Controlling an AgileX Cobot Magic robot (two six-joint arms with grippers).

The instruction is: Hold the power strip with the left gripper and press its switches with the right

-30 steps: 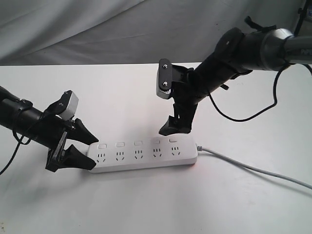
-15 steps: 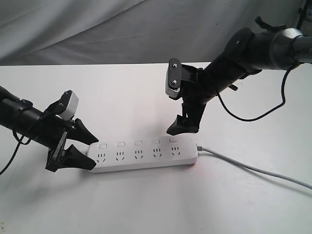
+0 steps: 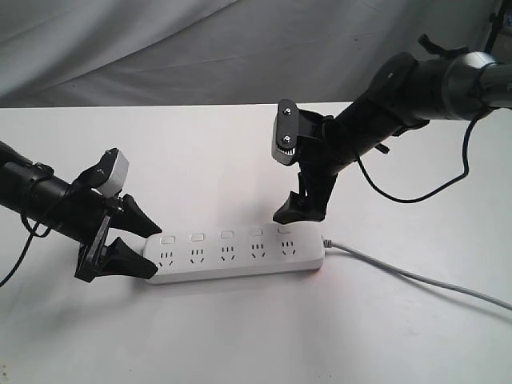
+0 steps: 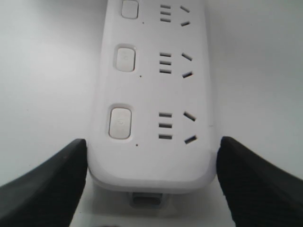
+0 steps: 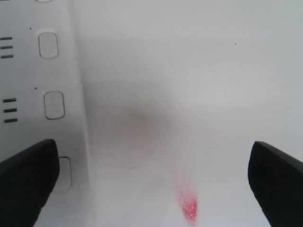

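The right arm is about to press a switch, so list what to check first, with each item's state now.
1. Grip: left fingers close on both sides of the strip at its end: ok.
2. Seating: strip lies flat on the table: ok.
3. Clearance: right fingers hang above the strip, not touching it: ok.
4. Spread: right fingers stand wide apart: ok.
5. Aim: one fingertip lined up over a switch: cannot tell.
6. Path: cord trails away across the table, off the strip's top: ok.
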